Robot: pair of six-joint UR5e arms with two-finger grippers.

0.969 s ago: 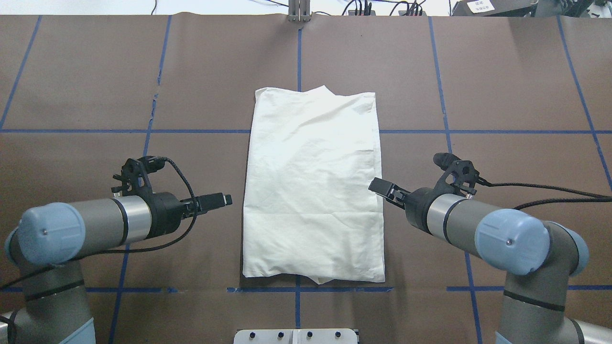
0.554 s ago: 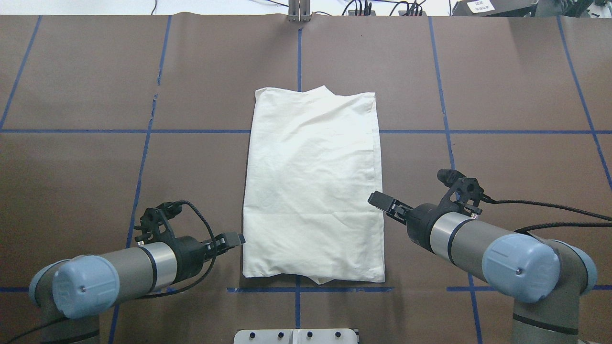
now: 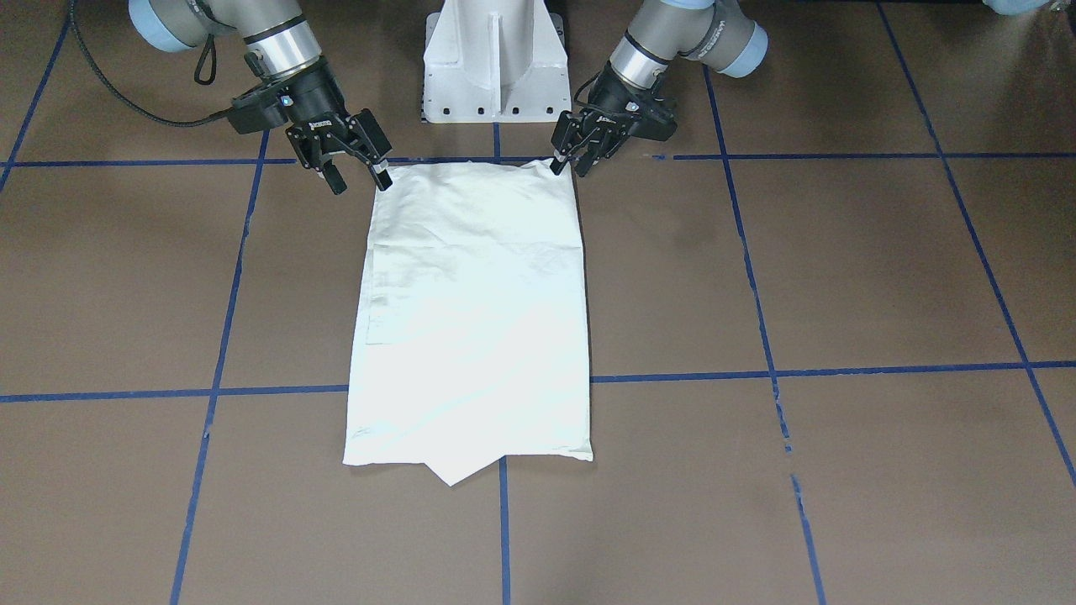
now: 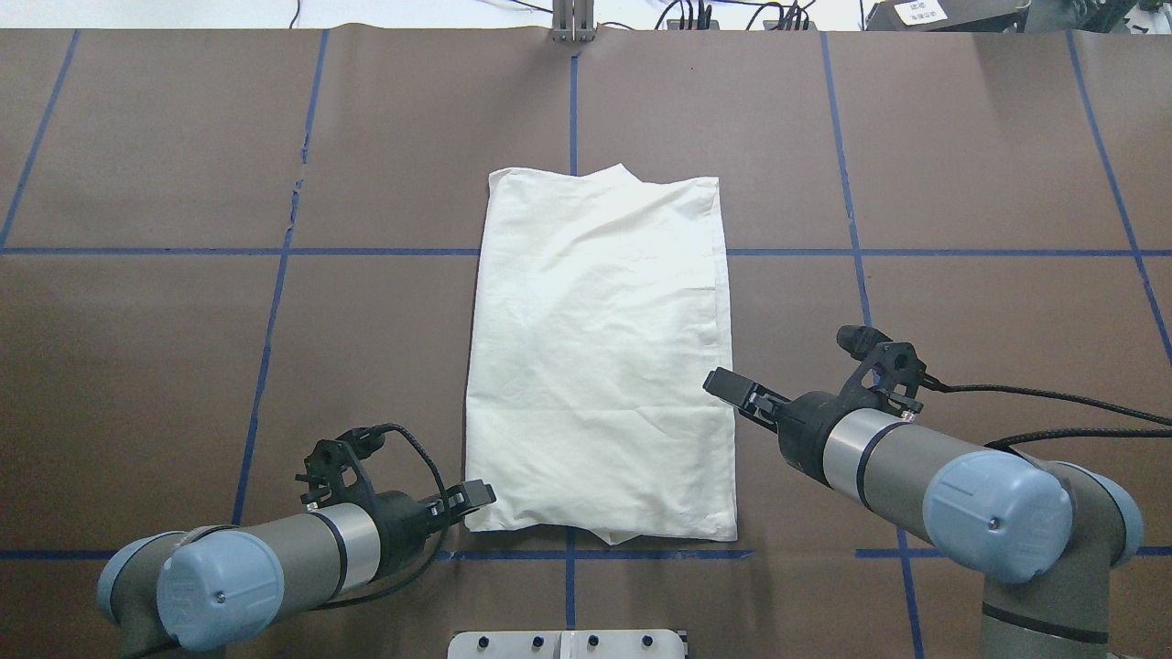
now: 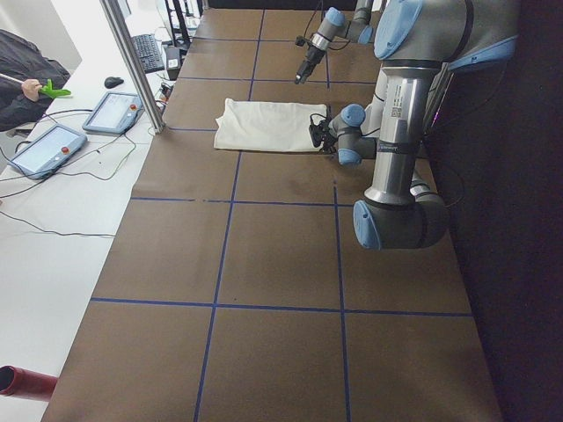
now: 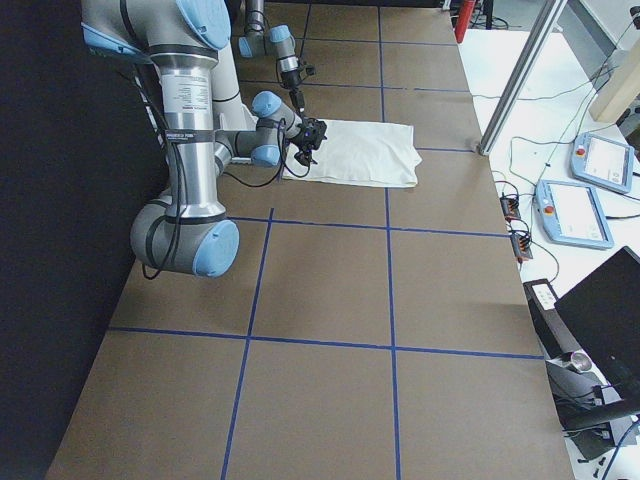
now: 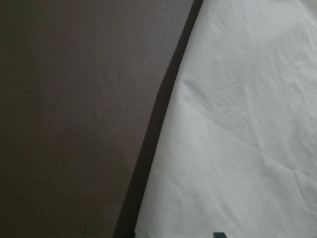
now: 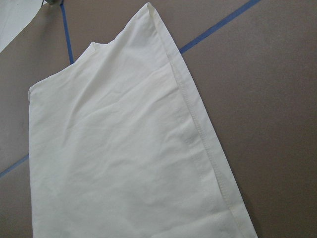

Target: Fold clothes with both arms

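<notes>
Cream-white shirt (image 4: pixel 595 366) lay flat in mid-table (image 4: pixel 183 137), folded to a long rectangle w/ plain side up, no print showing; long axis ran away from the robot, near short edge just beside a blue tape line (image 4: pixel 641 554), a small point of cloth sticking out past the far edge. L gripper (image 4: pixel 481 495) was low at the shirt's near-L corner, tips right at the hem; in the L wrist view two dark tips showed apart at the bottom w/ cloth between them, so jaws apart, not clamped on anything. Contact w/ the cloth couldn't be told. R gripper (image 4: pixel 719 380) sat over the shirt's R long edge, roughly mid-length, held above it; front view showed its fingers (image 3: pixel 382 178) spread wide, nothing between. R wrist view gave the stitched hem running diagonally, brown table beside it. Both arms reached in from the robot's side, white base (image 3: pixel 496 59) between them.
</notes>
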